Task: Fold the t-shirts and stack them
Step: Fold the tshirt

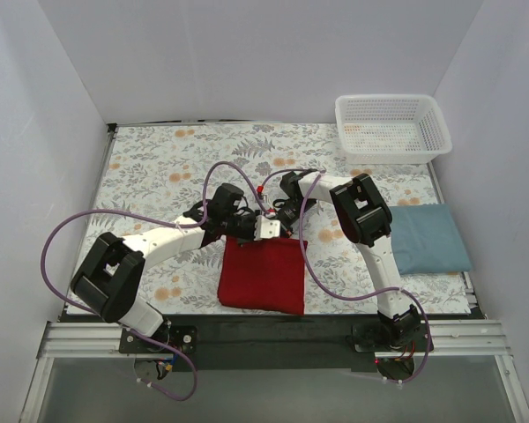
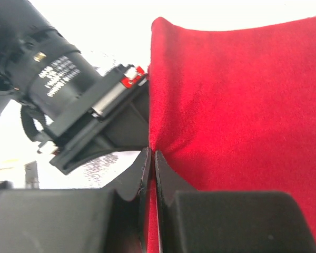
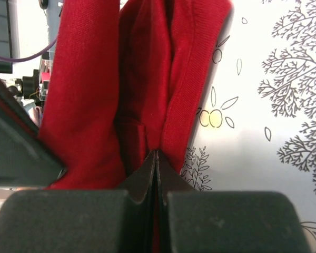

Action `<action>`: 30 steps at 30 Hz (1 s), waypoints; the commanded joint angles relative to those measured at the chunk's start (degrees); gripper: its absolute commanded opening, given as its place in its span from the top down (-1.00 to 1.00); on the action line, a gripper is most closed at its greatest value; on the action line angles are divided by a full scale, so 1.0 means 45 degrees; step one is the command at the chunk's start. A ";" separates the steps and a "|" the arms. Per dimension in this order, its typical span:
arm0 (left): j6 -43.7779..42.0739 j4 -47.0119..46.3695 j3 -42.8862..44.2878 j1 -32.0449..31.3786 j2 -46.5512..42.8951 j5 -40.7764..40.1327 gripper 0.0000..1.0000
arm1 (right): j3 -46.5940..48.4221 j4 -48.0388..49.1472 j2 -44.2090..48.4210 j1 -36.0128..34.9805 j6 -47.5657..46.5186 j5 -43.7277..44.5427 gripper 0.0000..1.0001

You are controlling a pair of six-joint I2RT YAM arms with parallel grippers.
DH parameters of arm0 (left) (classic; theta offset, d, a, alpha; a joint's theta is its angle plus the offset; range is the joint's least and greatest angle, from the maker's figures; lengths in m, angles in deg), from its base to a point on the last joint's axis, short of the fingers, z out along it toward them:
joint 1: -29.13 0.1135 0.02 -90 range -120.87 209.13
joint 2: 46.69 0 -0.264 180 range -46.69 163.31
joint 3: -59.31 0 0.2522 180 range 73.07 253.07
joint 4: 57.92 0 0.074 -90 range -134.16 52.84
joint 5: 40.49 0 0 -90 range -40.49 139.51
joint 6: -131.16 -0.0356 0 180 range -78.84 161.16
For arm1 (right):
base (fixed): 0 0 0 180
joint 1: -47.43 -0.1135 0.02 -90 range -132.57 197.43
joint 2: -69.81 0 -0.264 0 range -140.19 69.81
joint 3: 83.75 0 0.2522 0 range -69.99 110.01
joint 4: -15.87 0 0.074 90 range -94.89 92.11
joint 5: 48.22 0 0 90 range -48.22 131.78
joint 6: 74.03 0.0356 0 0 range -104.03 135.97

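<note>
- Though partly covered by the wrists, countable: one red t-shirt (image 1: 263, 275) at the near middle of the table (image 1: 150, 167), one blue-grey t-shirt (image 1: 429, 238) folded flat to the right, one white basket (image 1: 391, 128) at the far right corner.
- Hidden under the wrists: far edge of the red t-shirt.
- left gripper (image 2: 150, 155) and right gripper (image 3: 156, 154) each pinched tight on red cloth; arms bent inward, nearly meeting.

high overhead view, both wrist views close, sharing red t-shirt (image 1: 263, 273)
</note>
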 commanded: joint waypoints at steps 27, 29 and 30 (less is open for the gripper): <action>0.3884 0.6062 0.2052 0.3447 -0.2059 0.2557 -0.06 | 0.2443 -0.1421 0.3154 0.0324 -0.1293 0.6920 0.16; 0.3789 0.6632 0.2401 0.4210 -0.1535 0.2986 -0.07 | 0.2658 -0.1715 0.3429 0.0616 -0.1682 0.7392 -0.05; 0.3498 0.7370 0.2617 0.4347 -0.1202 0.3028 -0.08 | 0.2717 -0.1890 0.3663 0.0754 -0.1742 0.7645 -0.11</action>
